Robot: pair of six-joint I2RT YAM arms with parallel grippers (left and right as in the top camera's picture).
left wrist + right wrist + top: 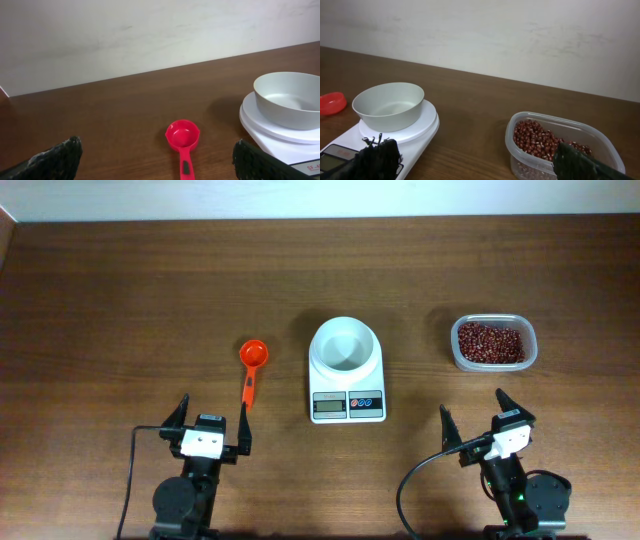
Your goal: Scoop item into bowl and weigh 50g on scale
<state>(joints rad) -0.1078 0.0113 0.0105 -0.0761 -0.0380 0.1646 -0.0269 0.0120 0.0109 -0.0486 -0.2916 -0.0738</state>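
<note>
The scale (347, 406) display is too small to read — the scoop (183, 137) handle runs off the bottom edge.

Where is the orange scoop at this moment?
In the overhead view, the orange-red scoop lies left of the scale, apart from it, just ahead of the left tool, with its handle toward that tool.
</note>
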